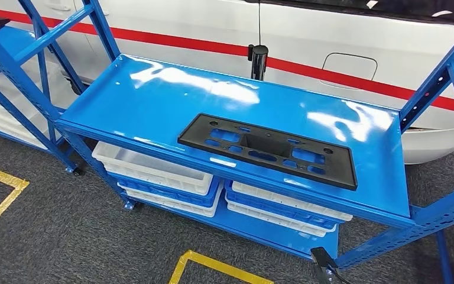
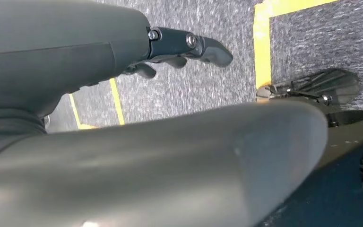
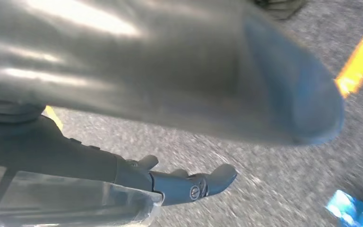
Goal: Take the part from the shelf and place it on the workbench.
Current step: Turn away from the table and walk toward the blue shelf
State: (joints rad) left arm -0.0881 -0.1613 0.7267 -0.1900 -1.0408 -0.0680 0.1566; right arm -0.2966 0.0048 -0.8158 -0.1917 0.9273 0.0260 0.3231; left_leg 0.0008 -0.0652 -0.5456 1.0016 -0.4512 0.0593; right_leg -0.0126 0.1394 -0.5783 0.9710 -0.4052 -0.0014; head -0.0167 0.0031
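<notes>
While both arms hang low, we see the left hand [image 2: 179,49] over grey speckled carpet [image 2: 194,94], its dark fingers loosely apart and holding nothing. The right hand [image 3: 179,182] looks much the same in its blurred wrist view: fingers extended, a little apart, nothing in them, coarse grey carpet beneath and a yellow floor line [image 3: 359,61] off to one side.

Moving outward in the head view, we find the part [image 1: 269,149], a flat black rectangular plate of matte plastic with cut-out slots and a recessed middle, lying flat on the top shelf [image 1: 153,100], toward its front edge and right of centre. That shelf is glossy blue metal, throwing back bright glare. Blue perforated uprights [image 1: 431,89] frame it at the sides. Below it, white trays [image 1: 153,168] stack on blue ones across the lower level. Behind stands a white car body [image 1: 331,35] with a red barrier belt in front of it, and a short black post [image 1: 258,59] rises at the shelf's back edge. Yellow tape [image 1: 213,263] marks the floor in front.
</notes>
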